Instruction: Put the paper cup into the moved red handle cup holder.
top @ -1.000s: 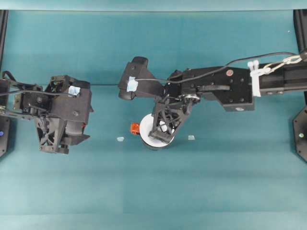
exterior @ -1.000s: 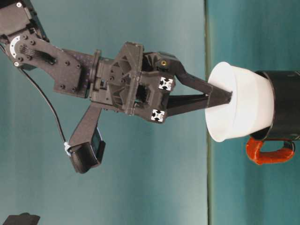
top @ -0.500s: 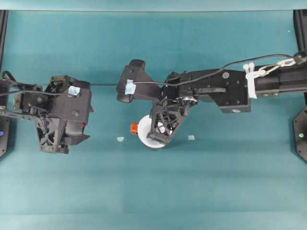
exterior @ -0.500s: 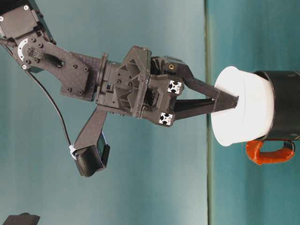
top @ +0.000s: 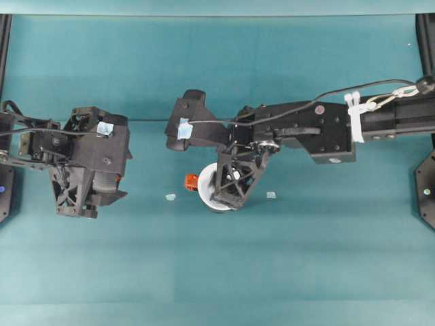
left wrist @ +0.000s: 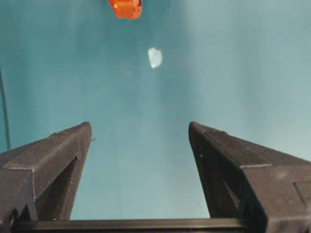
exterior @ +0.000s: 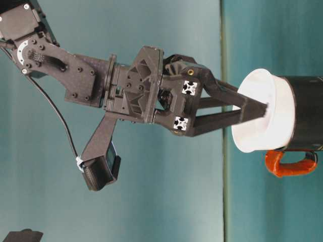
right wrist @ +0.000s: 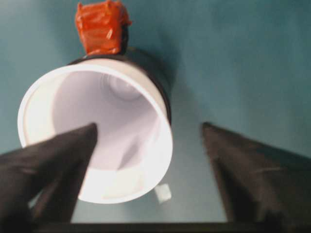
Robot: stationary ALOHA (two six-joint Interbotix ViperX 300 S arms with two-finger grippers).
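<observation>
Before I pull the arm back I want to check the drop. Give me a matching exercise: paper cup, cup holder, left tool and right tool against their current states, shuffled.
Things
1. paper cup
2. cup holder
3. left tool
4. right tool

States
A. open, holding nothing, off to the side of the cup
B. open, straddling the cup's rim
C. black, standing on the table, red handle on its side
D. white, seated in the holder, upper part sticking out

Pairs: 1-D, 2-C, 3-A, 4-B
</observation>
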